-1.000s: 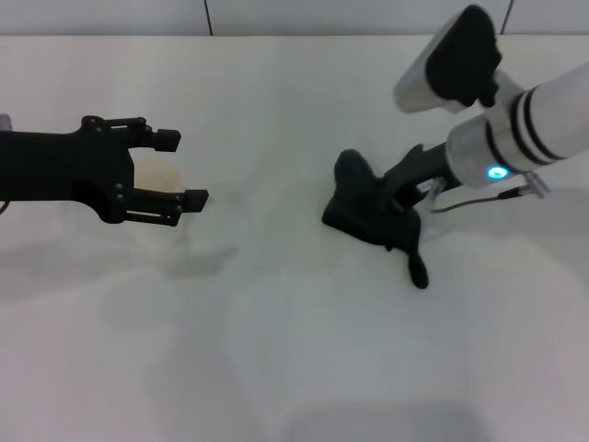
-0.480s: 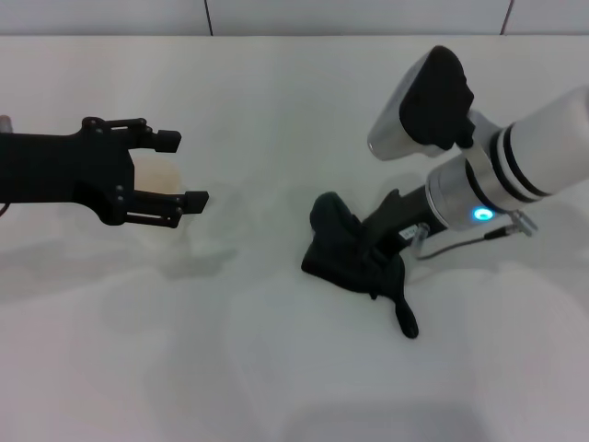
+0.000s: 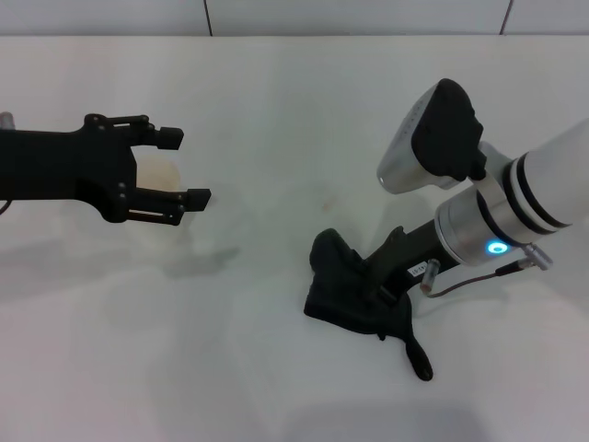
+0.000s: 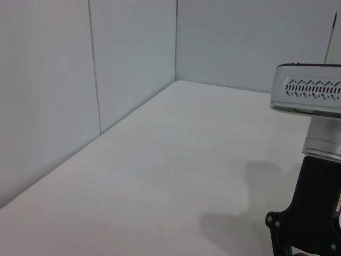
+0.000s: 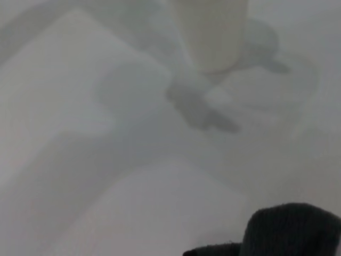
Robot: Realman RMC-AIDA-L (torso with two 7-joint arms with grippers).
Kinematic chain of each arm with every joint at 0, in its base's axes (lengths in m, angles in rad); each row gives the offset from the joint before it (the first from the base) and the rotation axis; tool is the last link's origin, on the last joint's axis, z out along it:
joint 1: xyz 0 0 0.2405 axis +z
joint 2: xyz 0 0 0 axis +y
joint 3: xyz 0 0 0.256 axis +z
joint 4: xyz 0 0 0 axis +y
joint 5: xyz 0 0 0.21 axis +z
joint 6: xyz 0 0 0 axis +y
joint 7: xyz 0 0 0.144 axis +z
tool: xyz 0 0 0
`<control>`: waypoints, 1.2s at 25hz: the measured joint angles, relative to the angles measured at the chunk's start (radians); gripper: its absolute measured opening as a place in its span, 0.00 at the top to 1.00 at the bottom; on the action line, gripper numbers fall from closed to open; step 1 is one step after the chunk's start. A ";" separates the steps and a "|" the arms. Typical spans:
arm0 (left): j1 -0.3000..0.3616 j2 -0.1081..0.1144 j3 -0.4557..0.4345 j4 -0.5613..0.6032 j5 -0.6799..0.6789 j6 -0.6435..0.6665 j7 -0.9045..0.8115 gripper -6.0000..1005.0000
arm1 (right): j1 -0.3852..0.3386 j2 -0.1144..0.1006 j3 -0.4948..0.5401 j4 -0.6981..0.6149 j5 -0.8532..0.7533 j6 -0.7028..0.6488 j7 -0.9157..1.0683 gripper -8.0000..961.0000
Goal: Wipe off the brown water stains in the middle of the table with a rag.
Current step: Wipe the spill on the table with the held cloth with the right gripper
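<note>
The black rag [image 3: 340, 290] lies bunched on the white table [image 3: 276, 83] right of centre, its thin tail [image 3: 416, 357] trailing toward the front edge. My right gripper [image 3: 375, 279] is shut on the rag and presses it onto the tabletop. The rag's top also shows in the right wrist view [image 5: 290, 229]. No distinct brown blotch shows; only a faint pinkish trace [image 3: 324, 204] lies behind the rag. My left gripper [image 3: 184, 168] hovers open at the left.
An opaque, off-white cup [image 3: 156, 173] stands at the left, between the left gripper's fingers; the right wrist view [image 5: 213, 32] shows it too. A grey wall runs along the table's far edge [image 4: 133, 53]. The right arm's wrist housing [image 4: 309, 96] shows in the left wrist view.
My right gripper has dragged the rag across the table toward the front edge and slightly left, over the middle area. The left arm has not moved.
</note>
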 joint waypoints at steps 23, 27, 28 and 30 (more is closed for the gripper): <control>-0.005 -0.004 0.000 -0.011 -0.010 -0.015 0.007 0.12 | 0.205 0.002 -0.056 0.177 -0.010 0.131 0.006 0.90; -0.001 -0.006 0.000 -0.011 -0.016 -0.018 0.007 0.12 | 0.222 0.000 -0.052 0.209 -0.013 0.162 0.006 0.89; 0.000 -0.006 0.000 -0.011 -0.018 -0.020 0.008 0.12 | 0.224 -0.002 -0.049 0.212 -0.015 0.173 0.006 0.89; 0.002 -0.006 0.000 -0.011 -0.021 -0.022 0.007 0.12 | 0.228 -0.005 -0.045 0.221 -0.016 0.193 0.006 0.89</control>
